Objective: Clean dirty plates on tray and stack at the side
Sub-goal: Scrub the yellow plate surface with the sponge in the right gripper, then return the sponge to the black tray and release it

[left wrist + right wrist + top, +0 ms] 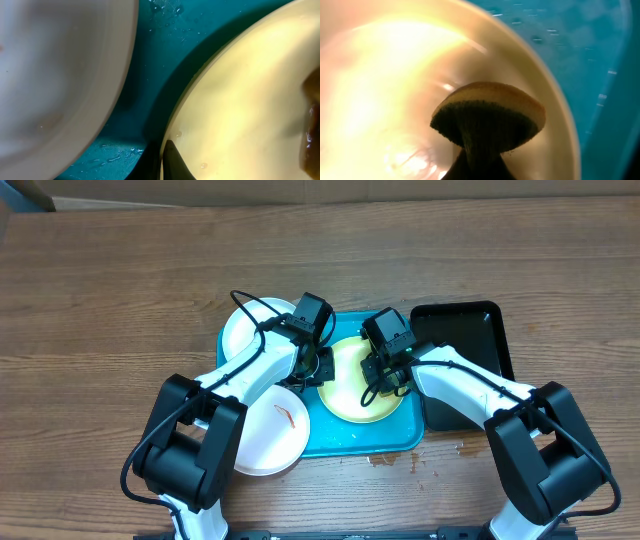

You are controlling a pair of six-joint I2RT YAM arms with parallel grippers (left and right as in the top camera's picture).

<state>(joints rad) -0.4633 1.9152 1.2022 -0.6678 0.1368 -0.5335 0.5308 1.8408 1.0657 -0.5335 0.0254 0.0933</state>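
Now, left hand (317,369): we see it clenched on the pale plate (345,405) rim.
Right hand (386,378): clenched on a sponge (490,116), pressed to that plate.
Tray (350,443): wet.

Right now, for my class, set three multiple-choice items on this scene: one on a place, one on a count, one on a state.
1. Where does the black tray lie?
A. Beside the turquoise tray, on the right arm's side
B. Beside it, on the left arm's side
C. On top of it

2. How many plates are in view?
A. Two
B. Three
C. Four

3. What is the right gripper doing?
A. Hanging open over bare table
B. Shut on a sponge pressed to the greenish plate
C. Pinching a white plate's rim

Answers:
1 A: the overhead view shows it next to the right arm.
2 B: there are two white plates and one greenish plate.
3 B: the right wrist view shows the sponge held against the plate.
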